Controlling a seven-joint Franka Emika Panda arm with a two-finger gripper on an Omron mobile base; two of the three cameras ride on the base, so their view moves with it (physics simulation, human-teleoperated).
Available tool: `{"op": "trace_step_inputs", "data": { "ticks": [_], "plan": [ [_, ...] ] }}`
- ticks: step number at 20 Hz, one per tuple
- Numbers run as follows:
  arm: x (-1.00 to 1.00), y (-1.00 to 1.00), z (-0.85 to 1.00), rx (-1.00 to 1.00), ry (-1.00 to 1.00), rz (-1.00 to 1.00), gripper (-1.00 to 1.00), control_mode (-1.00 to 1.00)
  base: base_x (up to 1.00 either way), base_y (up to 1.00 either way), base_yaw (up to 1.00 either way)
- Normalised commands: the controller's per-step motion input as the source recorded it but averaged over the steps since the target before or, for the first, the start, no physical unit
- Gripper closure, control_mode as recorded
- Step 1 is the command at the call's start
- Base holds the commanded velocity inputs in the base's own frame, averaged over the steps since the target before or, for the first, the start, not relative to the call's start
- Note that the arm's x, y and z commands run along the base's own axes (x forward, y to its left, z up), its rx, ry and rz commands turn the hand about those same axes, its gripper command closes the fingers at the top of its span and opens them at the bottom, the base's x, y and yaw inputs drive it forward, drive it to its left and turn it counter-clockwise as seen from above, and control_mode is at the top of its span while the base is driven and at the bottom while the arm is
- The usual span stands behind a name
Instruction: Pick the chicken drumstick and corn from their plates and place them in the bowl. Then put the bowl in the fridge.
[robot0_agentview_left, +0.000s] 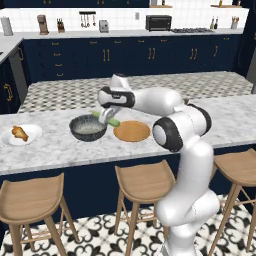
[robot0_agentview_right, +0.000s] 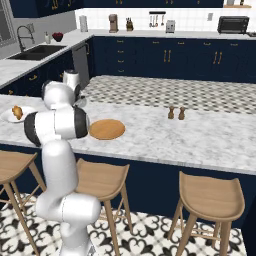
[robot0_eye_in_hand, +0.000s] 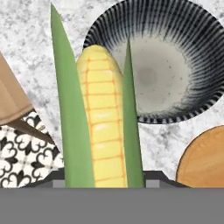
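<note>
White plate: the glossy white plate (robot0_agentview_left: 31, 134) sits at the far left of the marble island counter (robot0_agentview_left: 60, 147), and the chicken drumstick (robot0_agentview_left: 19, 132) lies on it, not yet picked.
Bowl: the dark speckled bowl (robot0_agentview_left: 88, 127) stands right of that plate, well apart from it; its pale inside (robot0_eye_in_hand: 153, 76) holds nothing, so neither food is in yet.
Corn: the corn (robot0_eye_in_hand: 103, 127), yellow kernels between green husk leaves, is off the counter and in the gripper (robot0_agentview_left: 107, 116), just above the bowl's right rim.
Jaws: clamped on the corn, by my reading.
Wooden plate: the orange-brown plate (robot0_agentview_left: 132, 131), just right of the bowl, is bare.
Left to do: release the corn, fetch the drumstick, carry the bowl to the fridge.
</note>
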Motion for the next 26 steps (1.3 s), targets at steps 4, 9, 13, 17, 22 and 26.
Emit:
{"op": "trace_step_inputs", "data": {
  "ticks": [4, 9, 13, 17, 22, 26],
  "plan": [
    [0.44, 0.54, 0.03, 0.01, -0.04, 0.3, 1.0, -1.0, 0.0, 0.0, 0.0],
    [0.63, 0.27, -0.04, 0.0, 0.01, 0.1, 1.0, -1.0, 0.0, 0.0, 0.0],
    [0.69, 0.05, -0.17, 0.0, 0.07, 0.02, 1.0, -1.0, 0.0, 0.0, 0.0],
    [0.12, 0.09, -0.45, 0.0, 0.01, 0.03, 1.0, -1.0, 0.0, 0.0, 0.0],
    [0.01, 0.29, -0.36, 0.0, 0.0, 0.04, 1.0, -1.0, 0.0, 0.0, 0.0],
    [0.02, 0.11, -0.08, 0.0, 0.0, 0.04, -1.0, -1.0, 0.0, 0.0, 0.0]
  ]
}}
